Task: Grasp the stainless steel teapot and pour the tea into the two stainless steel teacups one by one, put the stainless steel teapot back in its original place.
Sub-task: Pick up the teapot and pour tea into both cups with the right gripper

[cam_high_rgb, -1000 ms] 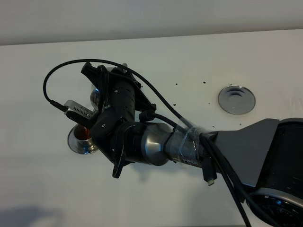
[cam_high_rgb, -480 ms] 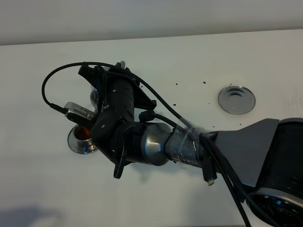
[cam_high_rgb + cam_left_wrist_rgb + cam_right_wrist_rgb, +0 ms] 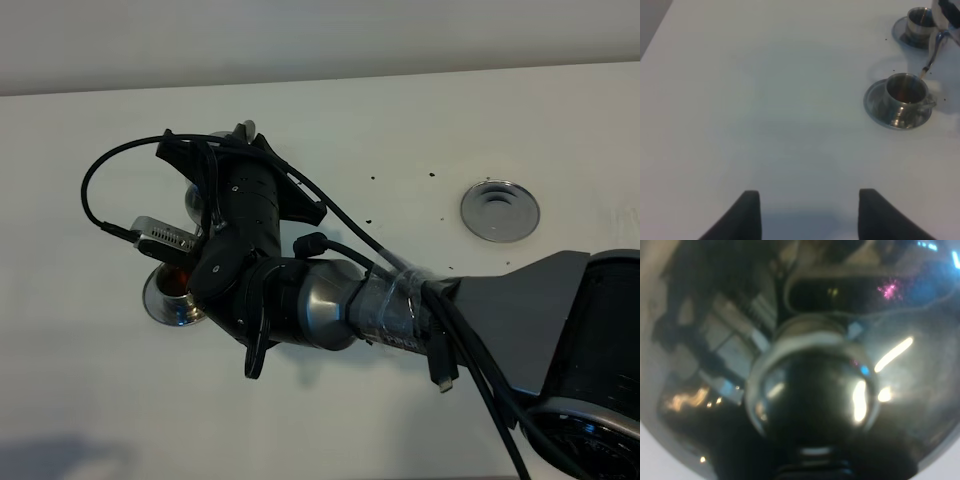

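Observation:
The stainless steel teapot (image 3: pixel 196 206) hangs tilted over the left part of the table, mostly hidden under my right arm. My right gripper (image 3: pixel 236 150) is shut on it. In the right wrist view the teapot's lid and knob (image 3: pixel 812 390) fill the picture. Its thin spout (image 3: pixel 933 54) ends just above the rim of the nearer teacup (image 3: pixel 904 96), which holds reddish-brown tea (image 3: pixel 901 92) and stands on a saucer (image 3: pixel 168 305). The second teacup (image 3: pixel 919 21) stands on its saucer beyond it. My left gripper (image 3: pixel 810 215) is open over bare table, well short of the cups.
A flat round steel disc (image 3: pixel 499 210) lies bare at the right of the white table (image 3: pixel 420 110). Small dark specks (image 3: pixel 375 180) dot the table between it and the arm. The right arm's cables (image 3: pixel 350 225) loop above the wrist.
My right gripper has turned and shifted slightly left with the teapot. The cups and the disc have not moved.

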Controlling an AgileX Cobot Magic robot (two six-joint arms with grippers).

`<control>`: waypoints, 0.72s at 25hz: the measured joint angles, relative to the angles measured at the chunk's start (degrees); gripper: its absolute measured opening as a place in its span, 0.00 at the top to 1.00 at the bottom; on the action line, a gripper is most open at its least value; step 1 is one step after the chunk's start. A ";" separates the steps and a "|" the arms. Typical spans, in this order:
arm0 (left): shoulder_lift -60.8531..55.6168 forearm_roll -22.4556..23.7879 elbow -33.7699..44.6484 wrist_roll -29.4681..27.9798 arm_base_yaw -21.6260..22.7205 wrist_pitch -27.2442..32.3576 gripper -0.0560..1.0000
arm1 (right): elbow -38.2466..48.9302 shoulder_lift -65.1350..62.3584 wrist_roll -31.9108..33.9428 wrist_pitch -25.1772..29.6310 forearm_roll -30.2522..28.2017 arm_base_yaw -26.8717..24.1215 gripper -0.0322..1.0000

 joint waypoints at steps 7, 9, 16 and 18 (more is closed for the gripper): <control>0.00 0.00 0.00 0.00 0.00 0.00 0.50 | 0.00 0.00 -0.20 -0.59 -0.40 0.00 0.79; 0.00 0.00 0.00 0.00 0.00 0.00 0.50 | 0.00 0.00 -0.20 -0.79 -0.40 0.00 0.79; 0.00 0.00 0.00 -0.14 0.00 0.00 0.50 | 0.00 0.00 -0.20 -2.33 -0.51 0.00 0.79; 0.00 0.00 0.00 -0.09 0.00 0.00 0.50 | 0.00 0.00 -0.20 -2.33 -0.51 0.00 0.79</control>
